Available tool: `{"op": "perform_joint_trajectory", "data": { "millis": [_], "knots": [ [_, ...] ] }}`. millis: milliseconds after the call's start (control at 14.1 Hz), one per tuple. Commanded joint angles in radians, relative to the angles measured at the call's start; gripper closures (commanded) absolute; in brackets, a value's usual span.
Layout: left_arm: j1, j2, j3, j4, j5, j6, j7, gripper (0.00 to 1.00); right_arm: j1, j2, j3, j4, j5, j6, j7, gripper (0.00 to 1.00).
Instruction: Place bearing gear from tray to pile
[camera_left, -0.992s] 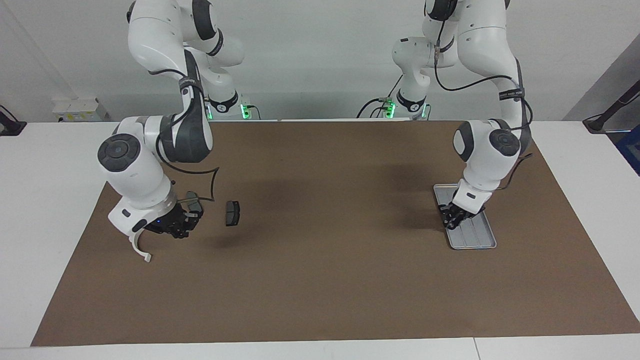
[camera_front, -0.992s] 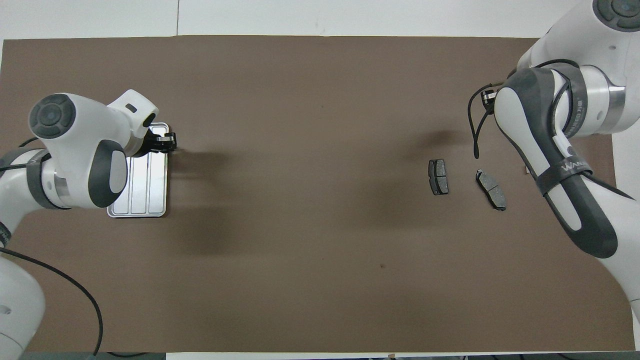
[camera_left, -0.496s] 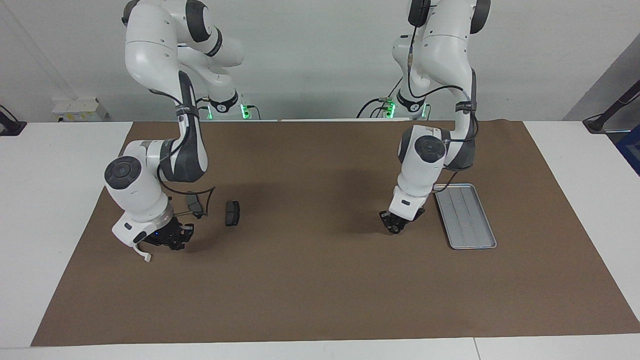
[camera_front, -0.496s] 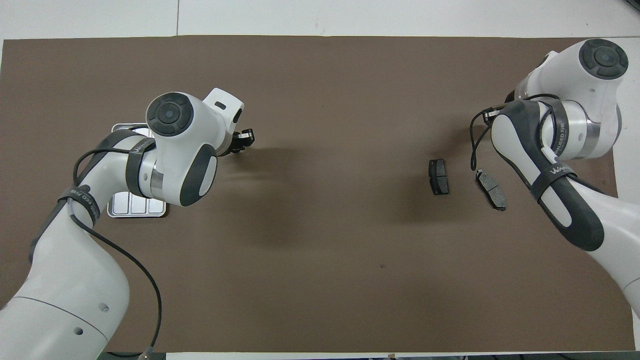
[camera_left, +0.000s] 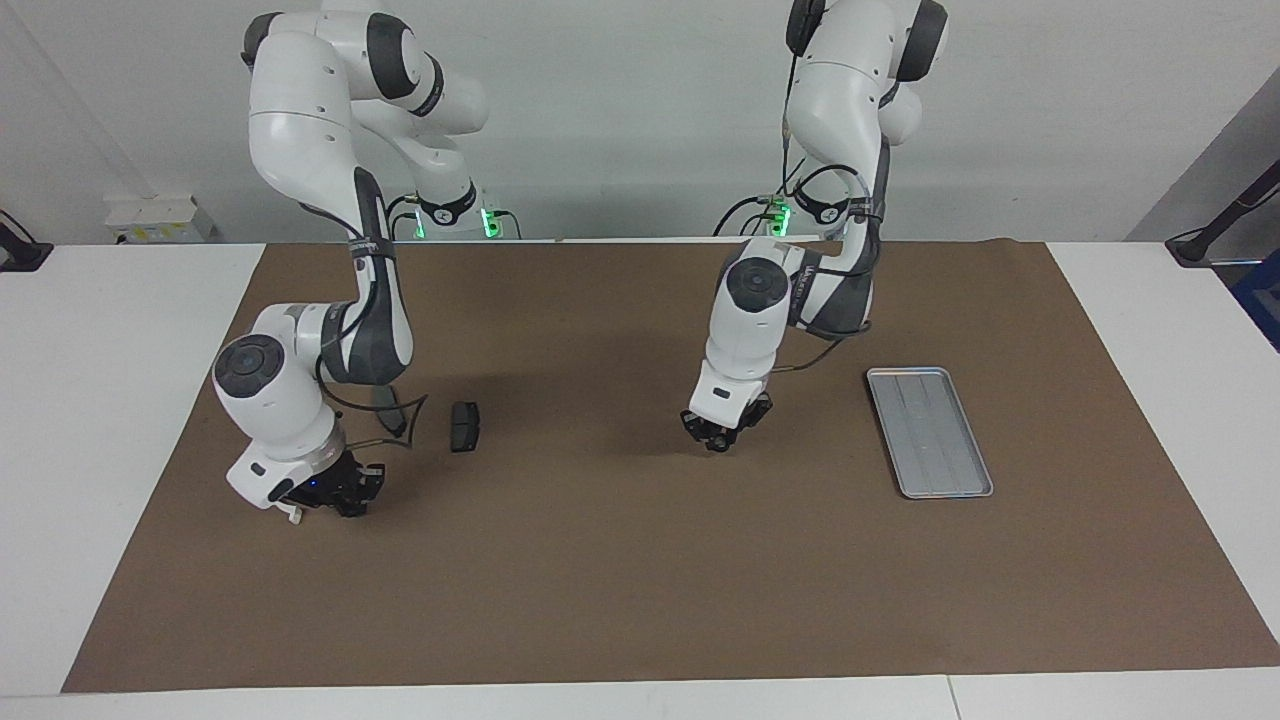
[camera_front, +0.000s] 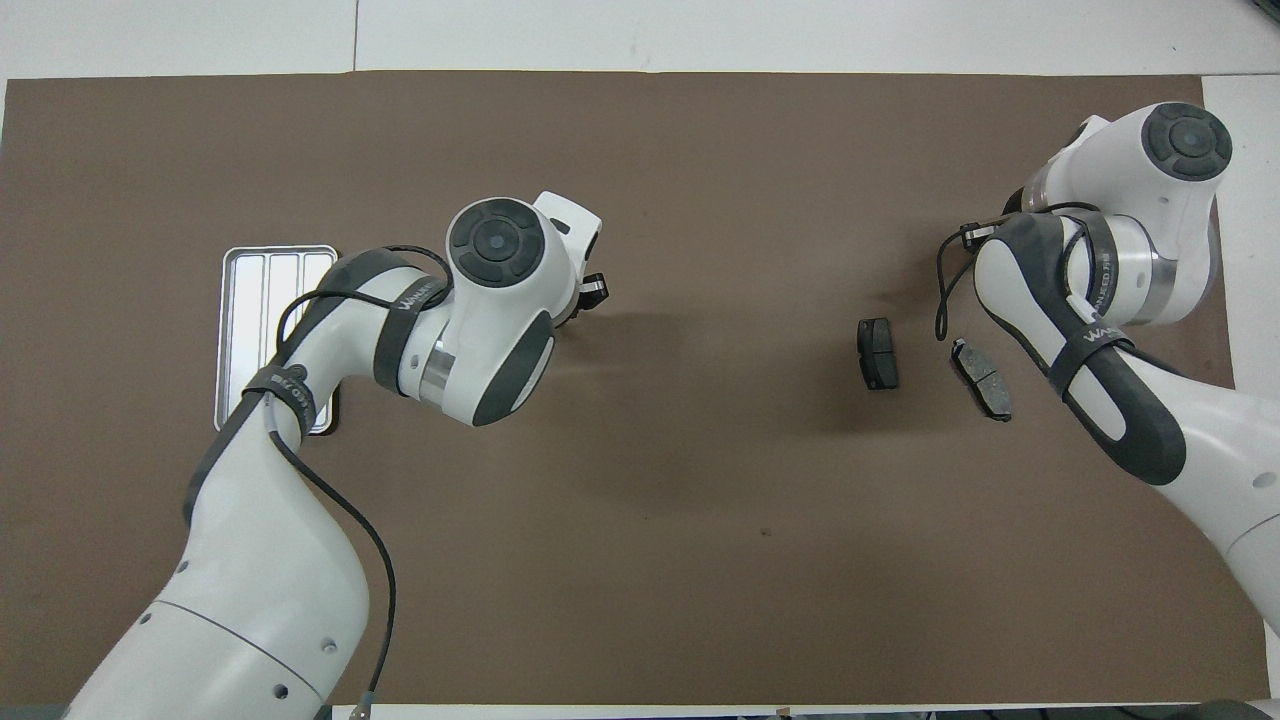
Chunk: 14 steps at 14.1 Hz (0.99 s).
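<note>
The silver-grey tray (camera_left: 930, 432) lies bare at the left arm's end of the brown mat; it also shows in the overhead view (camera_front: 262, 300). My left gripper (camera_left: 718, 434) hangs over the middle of the mat, shut on a small dark bearing gear that hardly shows; the overhead view (camera_front: 592, 290) shows it too. The pile lies at the right arm's end: two dark brake pads (camera_front: 877, 353) (camera_front: 982, 378) and a white half-ring bracket (camera_left: 292, 516). My right gripper (camera_left: 336, 496) is low over the bracket and hides most of it.
The brown mat (camera_left: 640, 580) covers most of the white table. One brake pad (camera_left: 464, 426) stands clear of the right arm; its cable hangs beside the other pad. The left forearm crosses over part of the tray in the overhead view.
My left gripper has moved level away from the tray over the mat toward the pile. My right gripper has sunk lower over the white bracket.
</note>
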Motion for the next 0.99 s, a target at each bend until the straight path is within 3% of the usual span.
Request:
{"op": "perform_joint_trajectory", "data": {
  "millis": [0, 142, 283, 354, 496, 638, 779, 850, 921],
  "knots": [
    [-0.054, 0.129, 0.020, 0.168, 0.034, -0.057, -0.082, 1.00, -0.016, -0.009, 0.015, -0.019, 0.002, 0.024, -0.024, 1.00],
    [-0.091, 0.129, 0.020, 0.171, 0.034, -0.060, -0.111, 1.00, -0.016, -0.009, 0.015, -0.019, 0.003, 0.023, -0.023, 1.00],
    [-0.094, 0.129, 0.020, 0.169, 0.037, -0.057, -0.114, 1.00, -0.015, -0.010, 0.015, -0.019, 0.003, 0.020, -0.015, 0.18],
    [-0.094, 0.128, 0.020, 0.166, 0.039, -0.054, -0.114, 1.00, -0.015, -0.013, 0.015, -0.018, 0.003, 0.018, -0.017, 0.00],
    [-0.094, 0.126, 0.020, 0.165, 0.039, -0.052, -0.112, 0.99, -0.001, -0.035, 0.013, -0.018, 0.003, -0.006, -0.017, 0.00],
    [-0.090, 0.126, 0.020, 0.165, 0.056, -0.043, -0.109, 0.90, 0.010, -0.071, 0.012, -0.010, 0.000, -0.064, -0.015, 0.00],
    [-0.079, 0.125, 0.019, 0.160, 0.099, -0.040, -0.100, 0.13, 0.025, -0.117, 0.012, -0.009, -0.001, -0.122, -0.015, 0.00],
    [-0.076, 0.125, 0.019, 0.160, 0.100, -0.045, -0.090, 0.03, 0.034, -0.142, 0.012, -0.004, -0.001, -0.156, -0.015, 0.00],
    [-0.067, 0.123, 0.019, 0.160, 0.099, -0.042, -0.062, 0.00, 0.039, -0.165, 0.012, -0.003, -0.001, -0.185, -0.012, 0.00]
  ]
}}
